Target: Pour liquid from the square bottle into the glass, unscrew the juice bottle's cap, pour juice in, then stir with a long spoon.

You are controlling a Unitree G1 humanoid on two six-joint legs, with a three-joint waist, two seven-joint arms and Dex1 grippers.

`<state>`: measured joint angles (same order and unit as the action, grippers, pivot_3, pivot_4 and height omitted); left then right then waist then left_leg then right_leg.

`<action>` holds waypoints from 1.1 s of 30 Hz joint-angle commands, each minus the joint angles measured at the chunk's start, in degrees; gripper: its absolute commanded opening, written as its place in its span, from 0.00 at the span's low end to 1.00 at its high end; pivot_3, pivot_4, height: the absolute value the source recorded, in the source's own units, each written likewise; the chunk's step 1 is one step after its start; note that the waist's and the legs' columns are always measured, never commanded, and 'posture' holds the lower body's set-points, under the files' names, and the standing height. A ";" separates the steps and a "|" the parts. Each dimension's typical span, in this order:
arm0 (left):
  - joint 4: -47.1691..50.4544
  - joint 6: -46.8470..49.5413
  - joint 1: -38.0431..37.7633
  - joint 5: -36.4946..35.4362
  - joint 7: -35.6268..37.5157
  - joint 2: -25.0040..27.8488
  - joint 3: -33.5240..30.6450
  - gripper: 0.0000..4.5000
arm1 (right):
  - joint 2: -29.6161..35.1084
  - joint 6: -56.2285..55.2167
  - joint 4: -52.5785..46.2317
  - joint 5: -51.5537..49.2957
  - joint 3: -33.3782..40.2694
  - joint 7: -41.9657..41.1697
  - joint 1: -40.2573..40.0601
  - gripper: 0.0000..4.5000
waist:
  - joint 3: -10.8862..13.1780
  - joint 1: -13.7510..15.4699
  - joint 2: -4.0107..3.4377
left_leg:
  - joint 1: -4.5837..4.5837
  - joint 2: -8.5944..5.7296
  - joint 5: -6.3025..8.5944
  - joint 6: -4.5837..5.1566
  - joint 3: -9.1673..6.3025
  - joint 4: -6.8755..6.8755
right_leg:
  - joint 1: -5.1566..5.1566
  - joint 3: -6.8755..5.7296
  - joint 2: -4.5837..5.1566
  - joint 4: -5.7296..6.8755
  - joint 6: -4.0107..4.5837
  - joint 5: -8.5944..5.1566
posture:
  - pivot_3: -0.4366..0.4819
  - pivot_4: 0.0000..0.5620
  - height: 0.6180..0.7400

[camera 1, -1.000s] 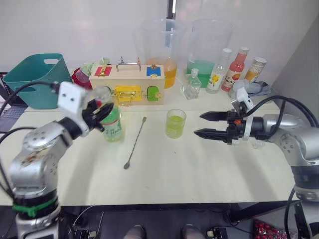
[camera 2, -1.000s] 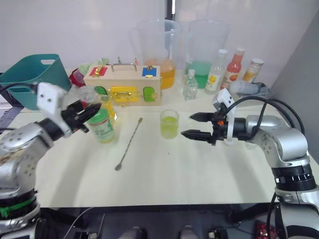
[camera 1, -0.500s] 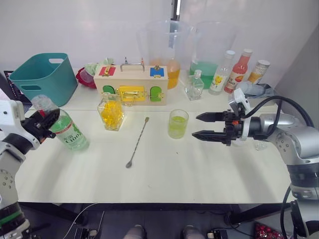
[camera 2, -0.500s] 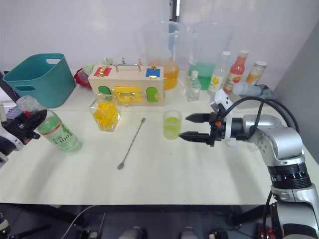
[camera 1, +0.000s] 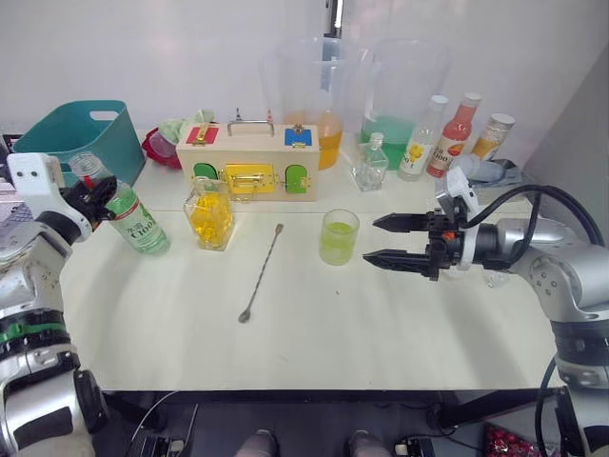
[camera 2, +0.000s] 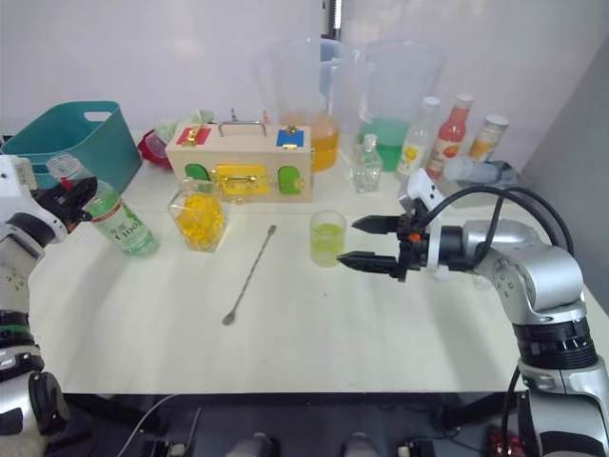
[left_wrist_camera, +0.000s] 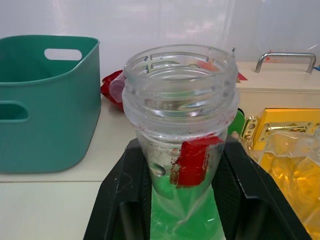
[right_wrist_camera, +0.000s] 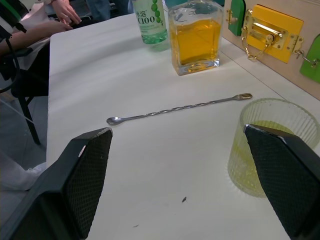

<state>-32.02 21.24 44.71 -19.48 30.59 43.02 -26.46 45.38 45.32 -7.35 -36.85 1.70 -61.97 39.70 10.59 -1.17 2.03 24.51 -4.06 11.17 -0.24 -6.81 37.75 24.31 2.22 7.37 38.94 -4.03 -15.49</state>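
Observation:
My left gripper [camera 1: 95, 196] is shut on the neck of the juice bottle [camera 1: 133, 221], a clear bottle of green liquid that leans at the table's left. The left wrist view shows its mouth [left_wrist_camera: 180, 65] open, with no cap. The square bottle [camera 1: 210, 213] of yellow liquid stands right of it, in front of the wooden box. The glass [camera 1: 337, 236] holds yellow-green liquid at mid-table. The long spoon [camera 1: 259, 273] lies on the table between the square bottle and the glass. My right gripper [camera 1: 377, 239] hangs open just right of the glass, holding nothing.
A teal basket [camera 1: 67, 141] sits at the far left. Along the back stand a wooden latch box [camera 1: 251, 162], two big jugs [camera 1: 314, 95] and several small bottles [camera 1: 457, 129]. A person's hands [right_wrist_camera: 65, 10] show beyond the table's left end.
My left arm carried the juice bottle from beside the square bottle out to the left, then brought it back towards the basket. The right gripper stayed open by the glass.

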 commanded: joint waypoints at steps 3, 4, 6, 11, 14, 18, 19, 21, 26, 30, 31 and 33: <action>-9.57 -8.59 6.44 3.91 -0.24 2.19 3.26 0.28 | 0.33 0.61 -2.99 -1.61 2.53 1.45 0.29 0.99 | 0.00 -0.33 0.00 | 0.00 0.00 0.00 0.00 0.04 0.00 | 0.00 0.01 0.00 -0.01 0.00 0.00 | 0.48 0.27 1.00; -11.33 -9.19 7.05 4.55 -0.29 2.13 4.05 0.28 | 0.35 0.57 -3.10 -1.58 2.62 1.68 0.23 0.99 | 0.00 -0.35 0.00 | 0.00 0.01 0.00 0.01 0.04 0.00 | 0.00 0.00 0.00 0.00 0.00 0.00 | 0.48 0.27 1.00; -13.95 -10.52 7.59 5.97 -0.10 2.01 5.66 0.28 | 0.38 0.59 -3.34 -1.57 2.85 2.08 0.13 0.99 | 0.00 -0.33 0.00 | 0.00 -0.01 0.00 0.01 0.03 0.00 | 0.00 0.00 0.00 0.01 0.00 0.00 | 0.48 0.27 1.00; -16.90 -12.41 8.08 5.93 0.33 1.71 5.89 0.28 | 0.44 1.00 -4.06 -1.80 3.23 2.60 -0.19 0.99 | 0.00 -0.37 0.00 | -0.09 0.00 0.00 0.01 0.05 0.00 | -0.05 0.01 0.00 0.05 0.00 0.00 | 0.48 0.27 1.00; -17.32 -12.40 8.10 5.57 -0.03 1.74 5.52 0.28 | 0.56 0.96 -4.06 -1.65 3.37 2.77 -0.27 0.99 | 0.00 -0.41 0.01 | -0.12 0.00 0.00 0.01 0.06 0.01 | -0.08 0.01 0.00 0.07 0.00 0.00 | 0.48 0.27 1.00; -15.99 -12.08 7.05 4.91 -0.09 1.97 4.89 0.28 | 0.54 0.86 -4.04 -1.54 3.44 2.98 -0.37 0.99 | -0.01 -0.49 0.01 | -0.14 0.01 0.00 0.01 0.07 0.01 | -0.08 0.01 0.00 0.11 0.00 0.00 | 0.48 0.27 1.00; -15.63 -12.07 6.79 4.87 -0.11 2.03 4.85 0.28 | 0.51 0.83 -4.05 -1.51 3.41 3.04 -0.40 0.99 | 0.00 -0.54 0.01 | -0.14 0.01 0.00 0.01 0.07 0.01 | -0.08 0.01 0.00 0.11 0.00 0.00 | 0.48 0.27 1.00; -14.94 -11.86 6.41 4.64 -0.50 2.11 4.62 0.48 | 0.38 0.69 -4.03 -1.43 3.27 3.17 -0.44 1.00 | 0.00 -0.66 0.01 | -0.14 0.01 0.00 0.01 0.07 0.01 | -0.07 0.01 0.00 0.11 0.00 0.00 | 0.48 0.27 1.00; -12.04 -11.23 6.76 3.44 -0.62 2.41 3.71 0.86 | 0.23 0.48 -3.54 -1.26 2.85 3.13 -0.02 1.00 | 0.00 -0.97 0.01 | -0.13 0.01 0.00 0.01 0.06 0.01 | -0.07 0.01 0.00 0.11 0.00 0.00 | 0.48 0.27 1.00; -7.55 -10.05 7.70 1.81 -0.79 2.55 2.93 0.99 | 0.18 0.37 -3.18 -1.15 2.66 2.96 0.35 1.00 | 0.00 -1.05 0.01 | -0.11 0.00 0.00 0.01 0.05 0.01 | -0.06 0.01 0.00 0.10 0.00 0.00 | 0.48 0.27 1.00; -6.33 -9.73 7.90 1.46 -0.93 2.61 2.70 0.99 | 0.18 0.35 -3.14 -1.15 2.64 2.91 0.41 1.00 | 0.00 -1.05 0.01 | -0.10 0.00 0.00 0.01 0.04 0.01 | -0.06 0.01 0.00 0.09 0.00 0.00 | 0.48 0.27 1.00; -3.32 -9.05 8.79 0.31 -1.05 2.79 1.97 0.99 | 0.15 0.29 -3.02 -1.11 2.59 2.83 0.49 1.00 | 0.00 -1.06 0.01 | -0.10 0.01 0.00 0.01 0.04 0.01 | -0.06 0.01 0.01 0.09 0.00 0.00 | 0.48 0.27 1.00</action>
<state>-39.73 12.27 51.21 -17.69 29.84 43.73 -22.89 45.36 46.36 -9.50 -37.28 2.99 -58.79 39.42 10.58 -2.23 2.04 24.41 -4.06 11.17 -0.23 -6.78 37.76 24.26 2.22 7.37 39.03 -4.03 -15.49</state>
